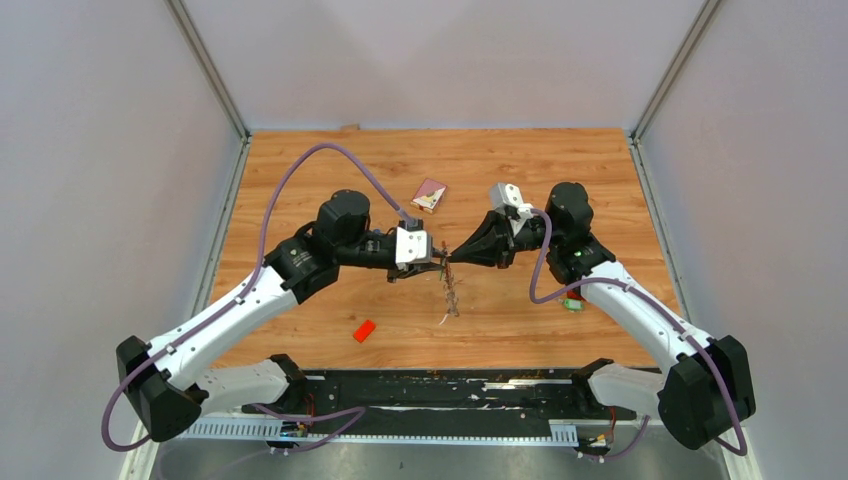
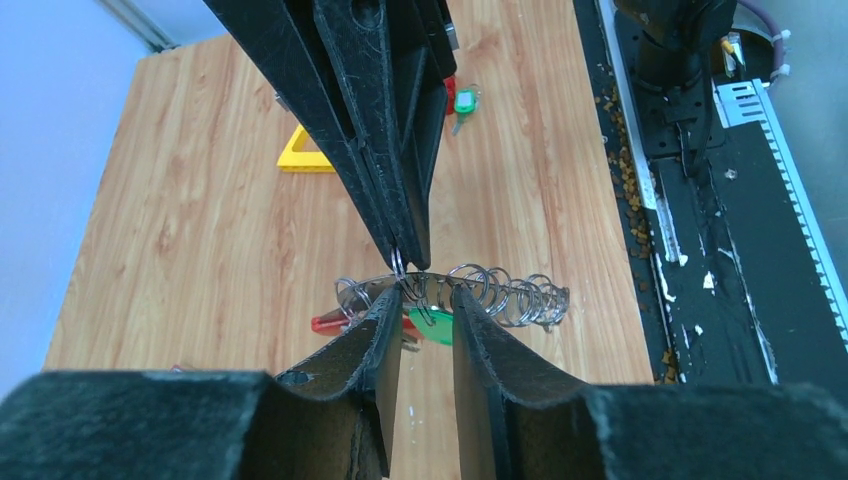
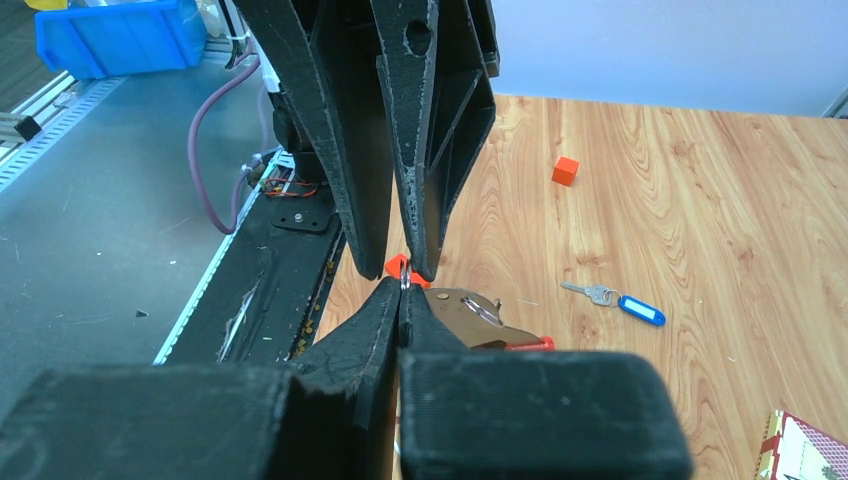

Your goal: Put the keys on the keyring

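Hanging where the two fingertips meet, the keyring [image 2: 500, 295] is pinched by one wire loop in the right gripper [image 2: 405, 262], jaws pressed together on it, and its row of rings runs crosswise to the left gripper [image 2: 428, 298], whose jaws stand partly apart astride that loop. Both loose keys lie on the table [image 2: 200, 220], well apart from the ring: the green-tagged key [image 2: 463, 102] straight ahead of the left gripper, beyond the right one, and the blue-tagged key [image 3: 625, 303] below and beside the left gripper, so the freer left arm looks likelier to fetch.
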### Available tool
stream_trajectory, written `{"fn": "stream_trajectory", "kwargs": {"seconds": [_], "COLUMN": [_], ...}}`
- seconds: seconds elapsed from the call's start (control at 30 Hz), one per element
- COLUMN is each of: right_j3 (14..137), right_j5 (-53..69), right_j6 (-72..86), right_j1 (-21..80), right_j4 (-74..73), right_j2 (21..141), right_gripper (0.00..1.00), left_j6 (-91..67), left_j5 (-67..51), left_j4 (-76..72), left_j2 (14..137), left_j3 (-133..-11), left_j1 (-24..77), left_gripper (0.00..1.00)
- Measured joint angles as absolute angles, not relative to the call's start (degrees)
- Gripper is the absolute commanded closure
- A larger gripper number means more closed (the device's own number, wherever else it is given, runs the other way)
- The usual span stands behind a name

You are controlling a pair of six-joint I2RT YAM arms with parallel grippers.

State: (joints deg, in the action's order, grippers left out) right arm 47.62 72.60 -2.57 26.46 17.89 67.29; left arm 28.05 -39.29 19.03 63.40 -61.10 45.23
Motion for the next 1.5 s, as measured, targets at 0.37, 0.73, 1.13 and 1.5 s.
{"fn": "stream_trajectory", "kwargs": {"seconds": [0.37,0.73,1.13,1.5], "right_j3": [47.6,47.6,48.5,48.6], "right_j5": [72.6,72.6,65.5,63.4], "right_j6": [-2.4,-2.4,-15.2,-13.3], "right_j1": [26.4,26.4,26.4,26.4], "right_j4": [17.9,17.8,5.2,7.4], "right_j2": [67.3,67.3,64.1,64.7], "right_gripper": [1.0,1.0,0.53,0.59], "left_j6": [25.3,23.0,24.9,25.3], "left_j5": [-39.6,-39.0,-24.9,-11.9], "left_j4": [15.3,14.0,37.6,54.7], "left_j2": [63.9,64.9,75.7,80.4], "left_j3": [-59.7,-59.7,-78.4,-91.5], "left_j1": [45.2,44.8,46.9,54.0], "left_gripper": [0.8,1.0,1.0,1.0]}}
